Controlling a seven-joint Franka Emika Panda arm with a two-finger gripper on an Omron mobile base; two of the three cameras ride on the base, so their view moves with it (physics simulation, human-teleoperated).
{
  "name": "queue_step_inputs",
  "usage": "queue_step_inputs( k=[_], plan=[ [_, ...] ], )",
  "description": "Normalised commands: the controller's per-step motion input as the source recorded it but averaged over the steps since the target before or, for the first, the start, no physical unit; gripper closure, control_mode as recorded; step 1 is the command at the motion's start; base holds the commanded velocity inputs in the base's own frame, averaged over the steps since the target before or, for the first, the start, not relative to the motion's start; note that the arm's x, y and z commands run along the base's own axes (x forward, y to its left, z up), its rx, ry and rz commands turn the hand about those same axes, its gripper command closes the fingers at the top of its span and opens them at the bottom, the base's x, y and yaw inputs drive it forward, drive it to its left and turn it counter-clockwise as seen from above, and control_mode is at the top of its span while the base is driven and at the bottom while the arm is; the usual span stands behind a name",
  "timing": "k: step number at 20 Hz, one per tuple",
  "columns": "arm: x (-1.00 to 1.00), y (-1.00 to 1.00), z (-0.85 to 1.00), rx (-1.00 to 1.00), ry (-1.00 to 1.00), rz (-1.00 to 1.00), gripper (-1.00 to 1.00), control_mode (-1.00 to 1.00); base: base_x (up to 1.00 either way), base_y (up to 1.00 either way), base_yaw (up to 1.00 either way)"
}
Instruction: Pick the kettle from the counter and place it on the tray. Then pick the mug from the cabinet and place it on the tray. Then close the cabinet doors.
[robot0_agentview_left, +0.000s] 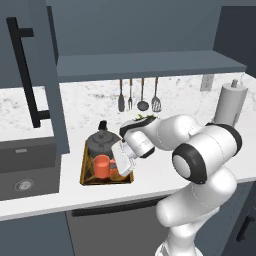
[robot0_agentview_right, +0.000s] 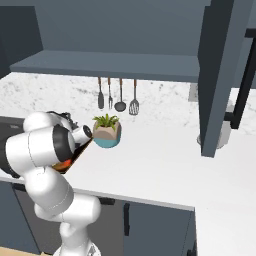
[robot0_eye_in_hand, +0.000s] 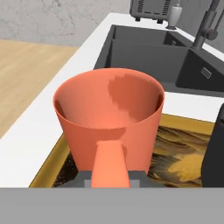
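**Mug being set down on the tray**

Counter (robot0_agentview_left: 165, 172) carries the tray (robot0_agentview_left: 84, 170), the kettle (robot0_agentview_left: 102, 142) at its 12 o'clock end. The arm folds low toward 9 o'clock. The hand (robot0_agentview_left: 118, 162) is closed on the handle of the mug (robot0_eye_in_hand: 109, 118), over the tray's 6 o'clock end. Judged next: release, then close the cabinet doors (robot0_agentview_left: 47, 75).

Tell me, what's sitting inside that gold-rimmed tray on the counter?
The dark kettle stands at the back of the tray and the orange mug in front, its handle in the pincer. The mug looks empty; the tray floor under both is covered.
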Motion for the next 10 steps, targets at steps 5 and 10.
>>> queue_step_inputs(
  k=[5,10],
  plan=[
    [0.0,0.0,0.0,0.0,0.0,0.0,-1.0,-1.0,0.0,0.0,0.0],
    [0.0,0.0,-0.02,0.0,0.0,0.0,-1.0,-1.0,0.0,0.0,0.0]
  ],
)
